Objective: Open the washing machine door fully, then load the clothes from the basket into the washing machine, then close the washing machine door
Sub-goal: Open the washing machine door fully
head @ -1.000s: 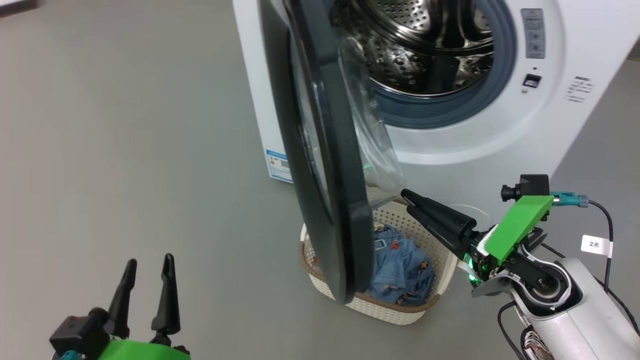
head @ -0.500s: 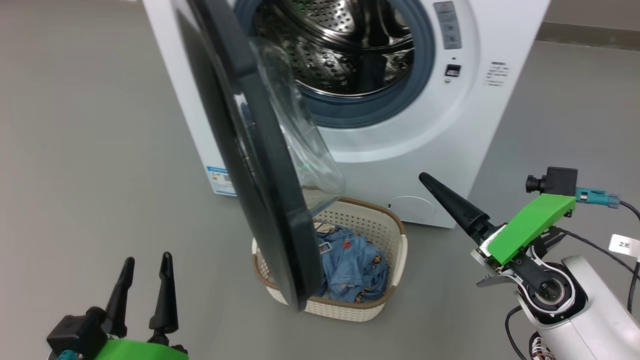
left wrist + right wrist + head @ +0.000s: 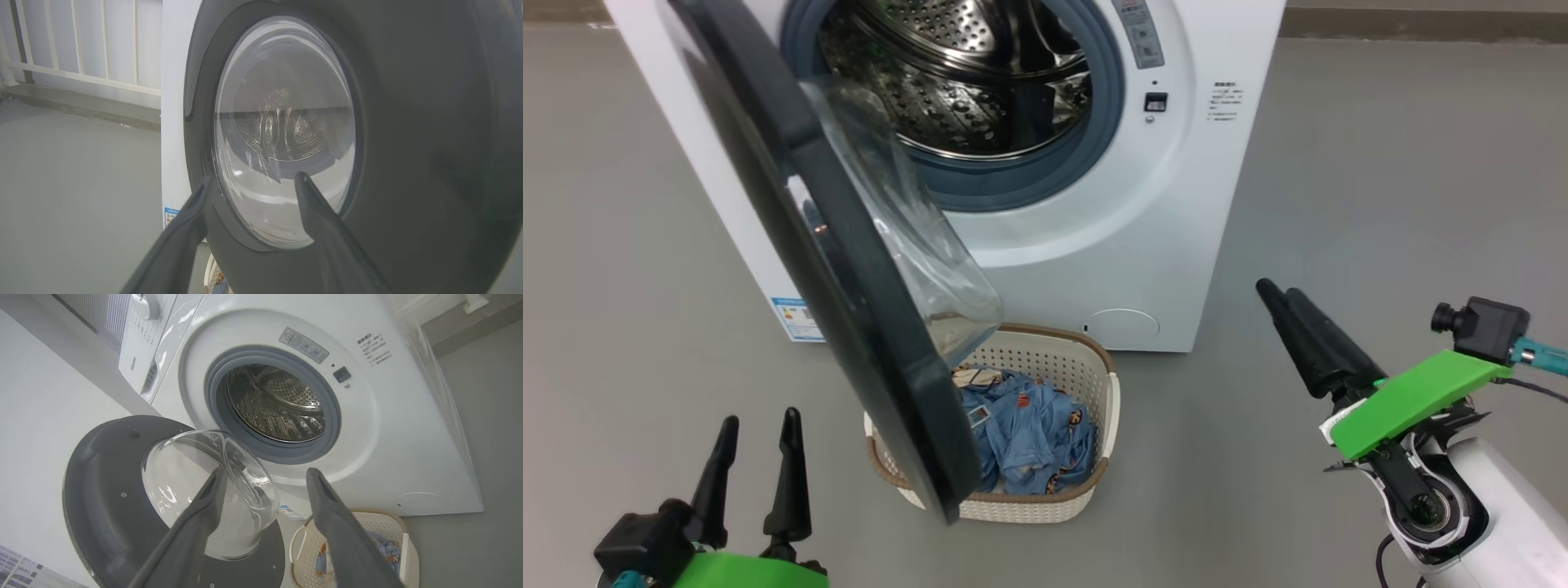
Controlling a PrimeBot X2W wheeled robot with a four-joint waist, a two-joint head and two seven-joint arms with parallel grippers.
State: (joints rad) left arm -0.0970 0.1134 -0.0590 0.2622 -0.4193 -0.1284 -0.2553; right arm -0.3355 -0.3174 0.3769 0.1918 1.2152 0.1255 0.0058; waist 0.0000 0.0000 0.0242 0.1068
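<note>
1. Head view:
   - The washing machine (image 3: 1217,204) stands at the far side, its steel drum (image 3: 964,90) bare inside the grey-blue gasket (image 3: 1045,175).
   - The washing machine door (image 3: 915,425), hinged on the left, juts towards the robot roughly square to the front. Its lower edge hangs over the left part of the basket (image 3: 1045,510), so I judge it not fully open.
   - The basket sits on the grey floor (image 3: 1339,163) just in front of the machine, and the clothes (image 3: 1029,433) lie crumpled inside it.
   - The left gripper (image 3: 761,418) is near left, jaws spread and empty, apart from the door.
   - The right gripper (image 3: 1276,288) is at the right, well clear of machine and basket. From this angle its fingers overlap.

2. Left wrist view:
   - The door's glossy black outer face looms close, with the drum visible through its clear window (image 3: 282,130).
   - The two fingers (image 3: 327,228) stand wide apart with nothing between them.
   - A white railing (image 3: 81,61) lines the far left.
   - The door is probably stiff and swings only on its hinge arc. Its gloss looks slippery, so pushing on the rim seems wiser than gripping, and the glass is best avoided.

3. Right wrist view:
   - The door's inner face shows the bulging glass bowl (image 3: 175,473).
   - The right jaws gape, holding nothing.
   - The basket's cream wall and one side handle (image 3: 297,543) peek in below.
   - The clothes are light-blue fabric with small orange prints — soft, light and limp. A raised fold mid-bundle looks the best place to pinch, though loose ends may trail.
</note>
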